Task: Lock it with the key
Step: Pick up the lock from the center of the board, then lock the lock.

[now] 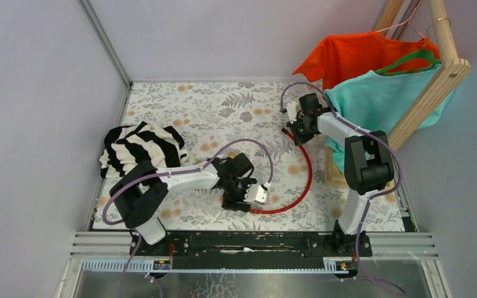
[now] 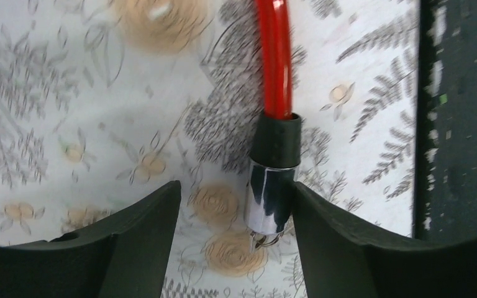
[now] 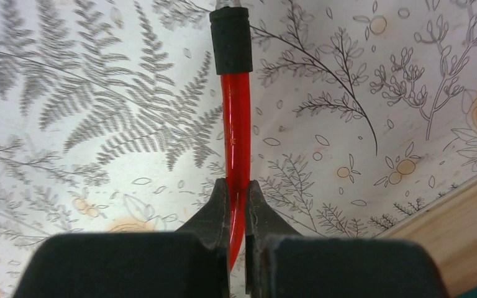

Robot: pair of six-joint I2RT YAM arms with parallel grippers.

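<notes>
While the red cable lock (image 1: 310, 171) is laid in a curve on the flowered tablecloth (image 1: 223, 105), its cable is pinched between the fingers of the right gripper (image 3: 237, 195) near one black end (image 3: 230, 40), and its chrome end (image 2: 270, 198) is seen between the spread fingers of the left gripper (image 2: 236, 198).

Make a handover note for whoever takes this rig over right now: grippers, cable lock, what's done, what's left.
Left gripper: open, straddling the lock's chrome end, which touches one finger.
Right gripper: shut on the red cable, short of its black collar.
Cable lies curved on the floral table, ends apart.
Done: cable gripped. To do: join ends, turn key; no key clearly seen.
</notes>
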